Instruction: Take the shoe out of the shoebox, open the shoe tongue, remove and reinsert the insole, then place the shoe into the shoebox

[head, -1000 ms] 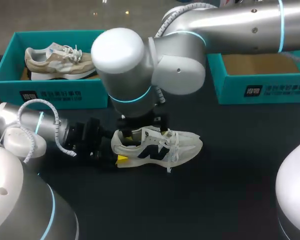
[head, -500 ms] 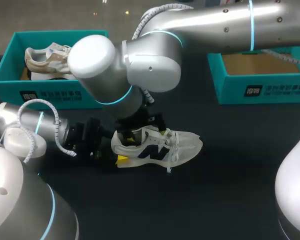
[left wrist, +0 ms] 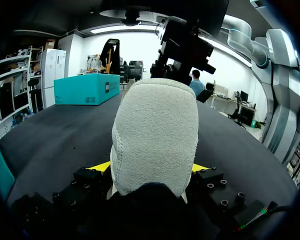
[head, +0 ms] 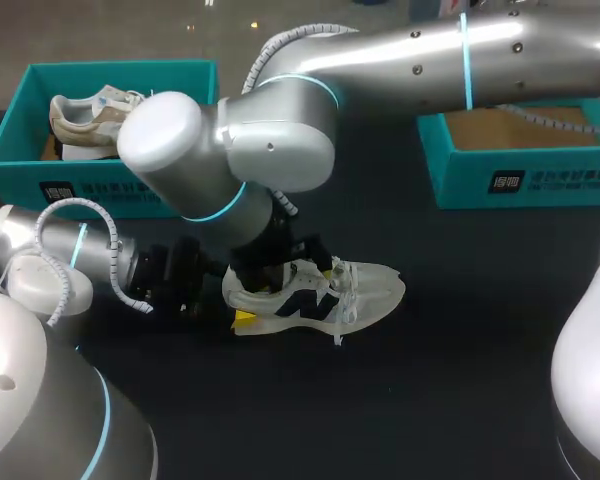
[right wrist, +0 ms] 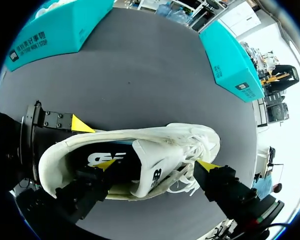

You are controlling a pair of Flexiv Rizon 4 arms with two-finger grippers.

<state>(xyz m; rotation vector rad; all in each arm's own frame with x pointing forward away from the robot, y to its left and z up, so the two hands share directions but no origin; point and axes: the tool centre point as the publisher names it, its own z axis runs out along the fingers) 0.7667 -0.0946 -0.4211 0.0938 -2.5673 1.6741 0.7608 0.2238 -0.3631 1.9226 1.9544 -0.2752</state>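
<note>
— What sits on the black counter at ten o'clock?
— A teal box, its long side facing front.
— Anything in it?
— A beige sneaker lying on its side, partly hidden.

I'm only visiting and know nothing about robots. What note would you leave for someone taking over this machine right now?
Left end effector: shut on the heel of the white shoe, on the table.
Right end effector: open, one finger inside the shoe, the other outside, tongue between them.
Left box holds a beige shoe; right box looks empty.
Done: shoe taken out.
To do: tongue, insole out and back in, shoe into box.
</note>
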